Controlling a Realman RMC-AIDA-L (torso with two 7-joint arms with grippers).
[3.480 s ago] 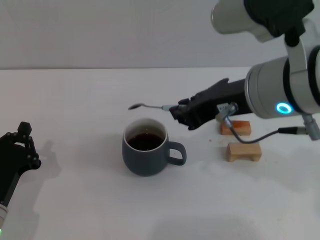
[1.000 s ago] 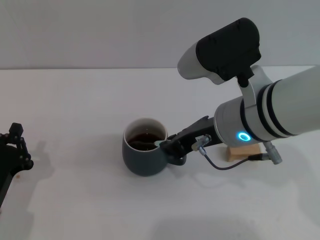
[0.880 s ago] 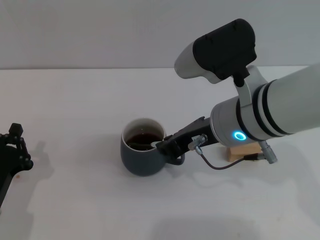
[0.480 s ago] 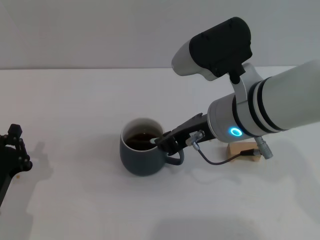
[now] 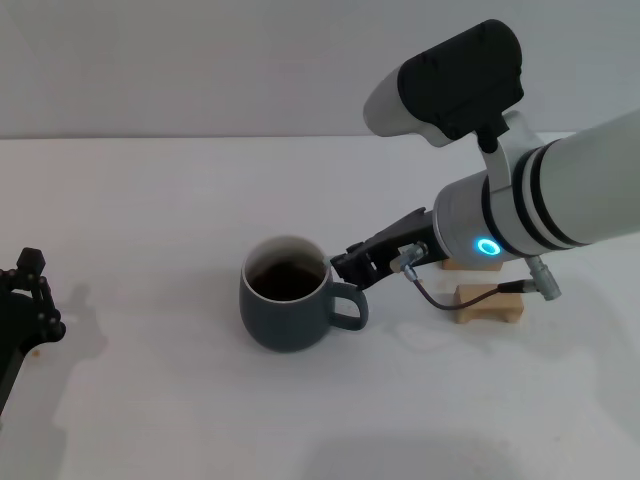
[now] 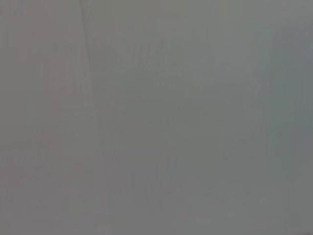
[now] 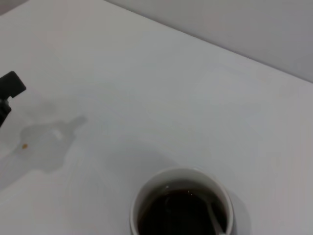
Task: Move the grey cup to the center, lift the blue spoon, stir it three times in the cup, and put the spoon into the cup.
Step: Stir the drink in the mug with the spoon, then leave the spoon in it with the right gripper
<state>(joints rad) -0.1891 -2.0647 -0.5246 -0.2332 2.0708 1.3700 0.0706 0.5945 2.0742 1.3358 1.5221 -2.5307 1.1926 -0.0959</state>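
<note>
The left gripper (image 5: 25, 300) idles at the table's (image 5: 150, 200) left edge, fingers unreadable. Mid-table, the grey cup (image 5: 290, 305) holds the blue spoon (image 7: 215, 218). The right gripper (image 5: 350, 267) beside the rim appears to hold the spoon's handle, its opening unclear. The task looks almost finished.

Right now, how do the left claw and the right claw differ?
The left claw sits at the far left, well away from the grey cup; the right claw hangs beside the cup's rim, above its handle. The left claw is partly cut off by the head view's edge; the right claw shows whole. Both are black.
</note>
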